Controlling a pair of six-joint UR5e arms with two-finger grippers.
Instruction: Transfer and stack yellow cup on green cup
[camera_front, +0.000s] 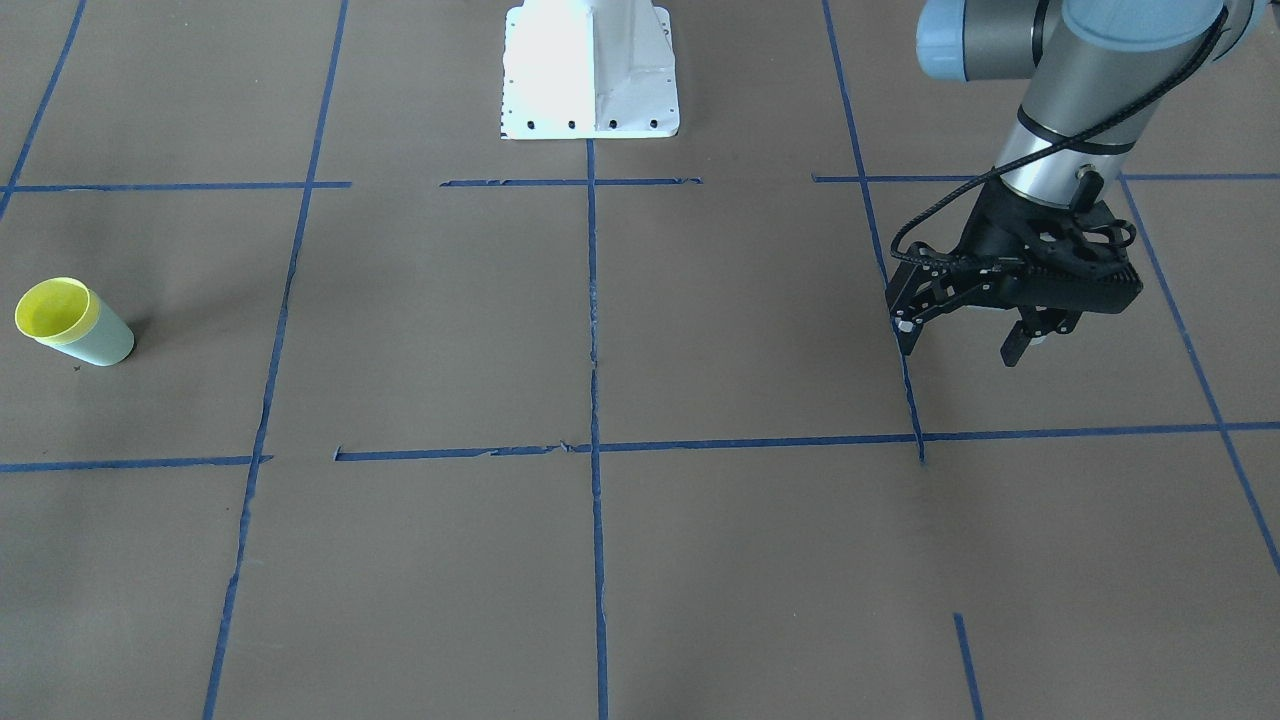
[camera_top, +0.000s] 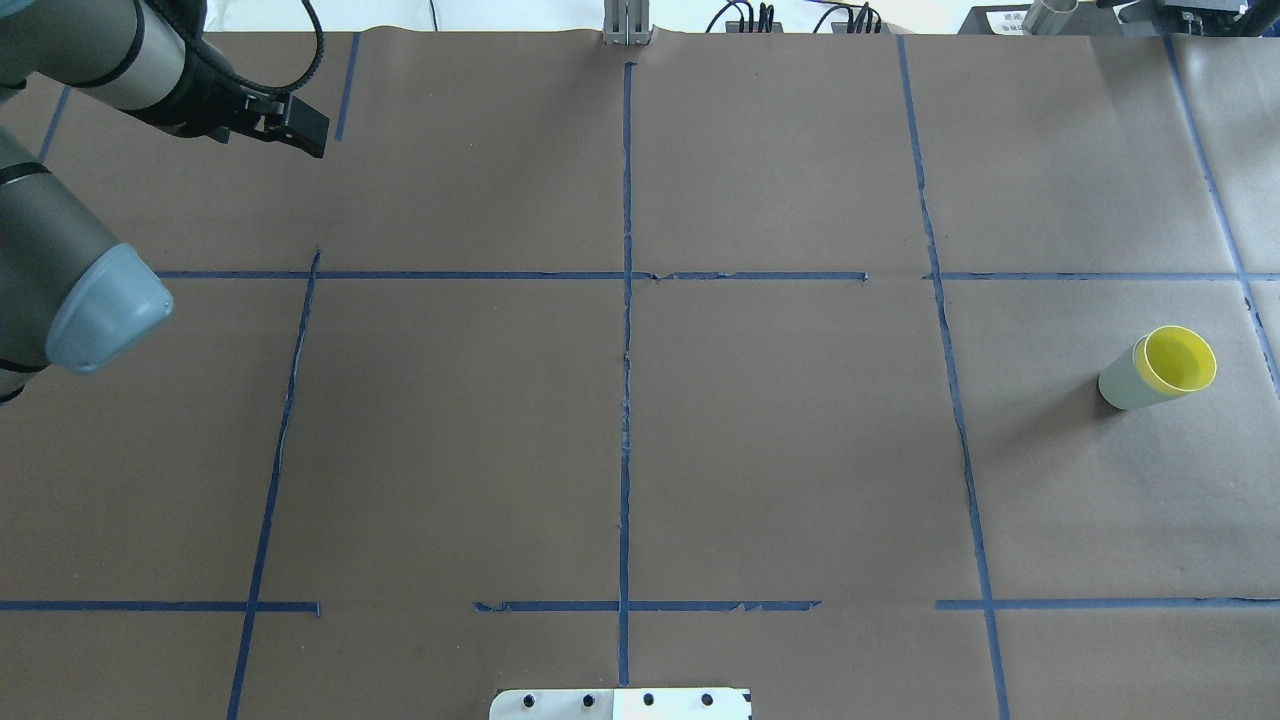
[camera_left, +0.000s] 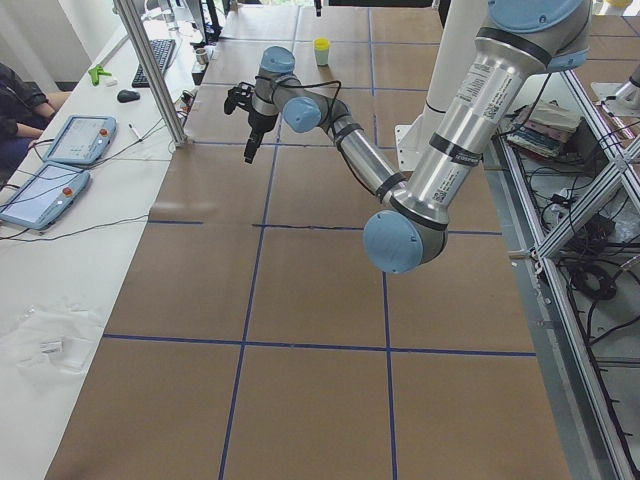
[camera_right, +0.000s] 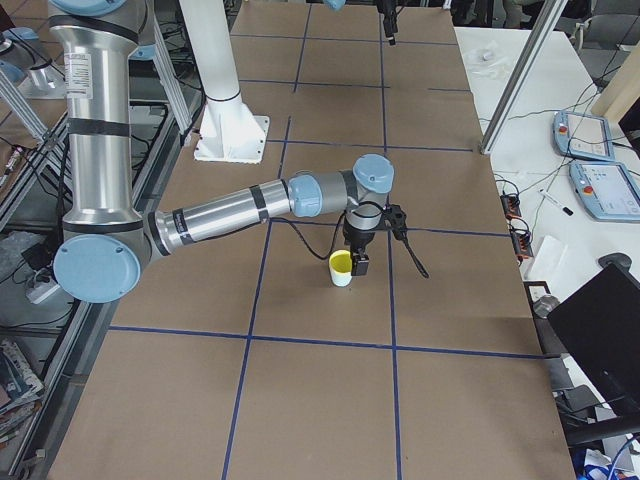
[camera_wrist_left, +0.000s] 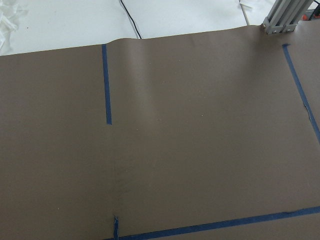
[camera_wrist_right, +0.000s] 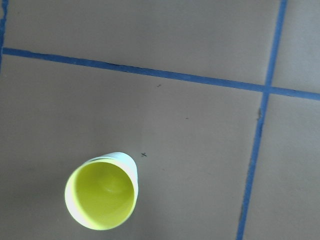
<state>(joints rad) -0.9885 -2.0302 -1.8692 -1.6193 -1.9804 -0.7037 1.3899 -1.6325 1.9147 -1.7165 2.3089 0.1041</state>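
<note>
Progress: I judge the stacking done. The yellow cup (camera_front: 50, 308) sits nested inside the green cup (camera_front: 105, 343), with only its rim and inside showing above the green wall

Left to do: as far as I can judge, only drawing my right arm away from the pair without knocking it

Where the cups are: the pair stands upright on the table (camera_front: 700, 560), far out on my right side, inside a square marked by the blue tape lines (camera_front: 592, 300) and well apart from my left arm

Green cup holds: the yellow cup, seated straight down in it, with the yellow rim just proud of the green rim

Yellow cup holds: nothing that I can see. My right wrist view looks down into it and shows a bare yellow bottom

Left pincer (camera_front: 958, 350): fingers apart and gripping nothing. It hangs above the table on my left side, far from the cups

Right pincer (camera_right: 357, 262): it shows only in the side view from my right, just beside the stacked pair. Its fingers are apart, and they do not touch the cups. My right wrist view shows no fingers at all

Risk, as I judge it: the pair is light and tall, so a sideways brush on leaving could tip it
</note>
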